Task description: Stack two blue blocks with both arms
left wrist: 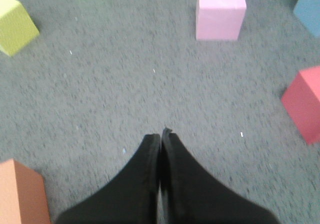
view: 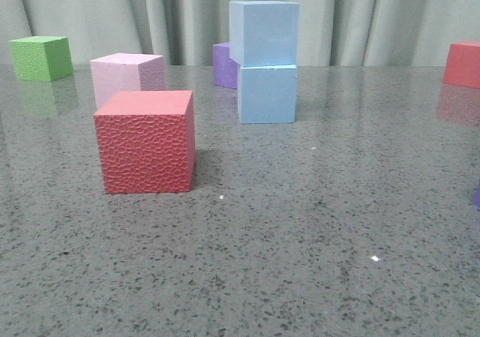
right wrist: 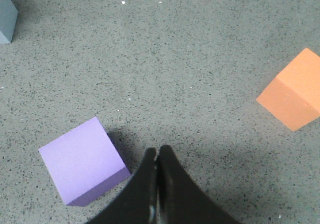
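Currently, the two blue blocks stand stacked toward the far edge of the counter (view: 315,224), about midway between its left and right sides: the upper block (view: 264,32) rests on the lower block (view: 267,93), set slightly off to the left and not flush with it. A purple cube (view: 223,65) sits just behind the stack on its left. A pink cube (view: 126,76) stands left of the stack, with a textured red cube (view: 145,141) in front of it, nearer the front edge. A green cube (view: 41,57) is near the far-left corner and another red cube (view: 463,64) near the far-right corner. The left gripper (left wrist: 161,134) has its fingers pressed together, holding nothing, above bare counter. The right gripper (right wrist: 157,151) is likewise closed and empty, beside a second purple cube (right wrist: 84,160).
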Robot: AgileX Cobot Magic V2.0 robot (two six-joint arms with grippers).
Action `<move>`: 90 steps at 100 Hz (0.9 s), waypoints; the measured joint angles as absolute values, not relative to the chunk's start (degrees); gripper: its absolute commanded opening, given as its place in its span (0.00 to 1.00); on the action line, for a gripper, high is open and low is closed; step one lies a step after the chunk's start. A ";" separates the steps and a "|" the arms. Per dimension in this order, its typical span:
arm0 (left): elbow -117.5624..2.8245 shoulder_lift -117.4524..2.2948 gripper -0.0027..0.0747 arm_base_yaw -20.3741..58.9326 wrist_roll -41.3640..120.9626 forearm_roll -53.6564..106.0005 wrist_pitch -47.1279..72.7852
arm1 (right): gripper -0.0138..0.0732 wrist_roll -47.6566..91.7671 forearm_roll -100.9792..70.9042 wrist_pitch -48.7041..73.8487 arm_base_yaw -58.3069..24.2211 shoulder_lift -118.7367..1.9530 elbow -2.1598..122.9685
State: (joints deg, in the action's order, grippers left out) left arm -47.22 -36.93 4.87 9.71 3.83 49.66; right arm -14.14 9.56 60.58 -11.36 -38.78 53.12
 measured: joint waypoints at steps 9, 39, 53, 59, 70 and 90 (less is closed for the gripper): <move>-45.19 -35.62 0.01 4.87 9.71 3.83 44.29 | 0.02 -14.14 9.56 60.58 -11.36 -38.78 53.12; -29.85 -22.65 0.01 4.87 9.71 3.83 26.82 | 0.02 -14.14 9.56 60.58 -11.36 -38.78 53.12; -21.87 -15.75 0.01 4.87 9.59 3.83 21.90 | 0.02 -14.14 9.56 60.58 -11.36 -38.78 53.12; -18.79 -13.39 0.01 4.87 9.19 3.83 20.75 | 0.02 -14.14 9.56 60.58 -11.36 -38.78 53.12; -14.45 -9.41 0.01 4.87 7.36 3.83 19.45 | 0.02 -14.14 9.56 60.58 -11.36 -38.78 53.12; -9.07 -5.10 0.01 4.87 6.49 3.61 17.12 | 0.02 -14.14 9.56 60.58 -11.36 -38.78 53.12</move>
